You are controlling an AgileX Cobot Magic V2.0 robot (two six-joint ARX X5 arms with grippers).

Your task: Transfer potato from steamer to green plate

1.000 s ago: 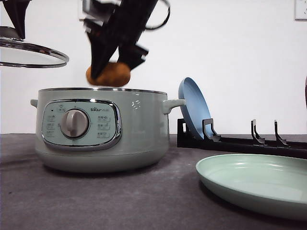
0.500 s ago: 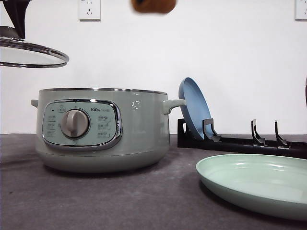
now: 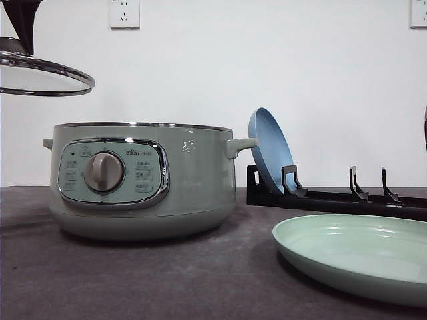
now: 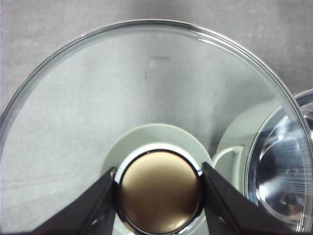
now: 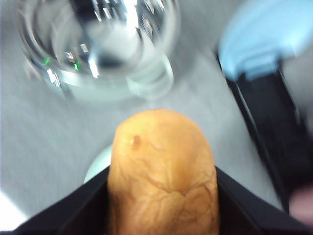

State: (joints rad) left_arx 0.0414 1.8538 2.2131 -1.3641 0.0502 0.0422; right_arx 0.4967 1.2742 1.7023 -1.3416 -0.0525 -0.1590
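Observation:
The steamer (image 3: 140, 180) stands open on the table at the left, and shows blurred beneath the right wrist as the steamer (image 5: 98, 44). My right gripper (image 5: 161, 200) is shut on the orange-brown potato (image 5: 161, 166), held high above the table. The green plate (image 3: 353, 257) lies bare at the front right. High at the far left, my left gripper (image 3: 22, 37) holds the glass lid (image 3: 43, 70) in the air. In the left wrist view the left gripper (image 4: 159, 191) is shut on the lid's knob (image 4: 159, 210).
A blue plate (image 3: 270, 157) stands on edge in a black dish rack (image 3: 347, 197) behind the green plate; the blue plate (image 5: 266, 39) also shows from the right wrist. A white wall with sockets backs the table.
The right gripper has carried the potato up from just above the steamer's rim and out of the top of the front view. The left gripper and lid have stayed put.

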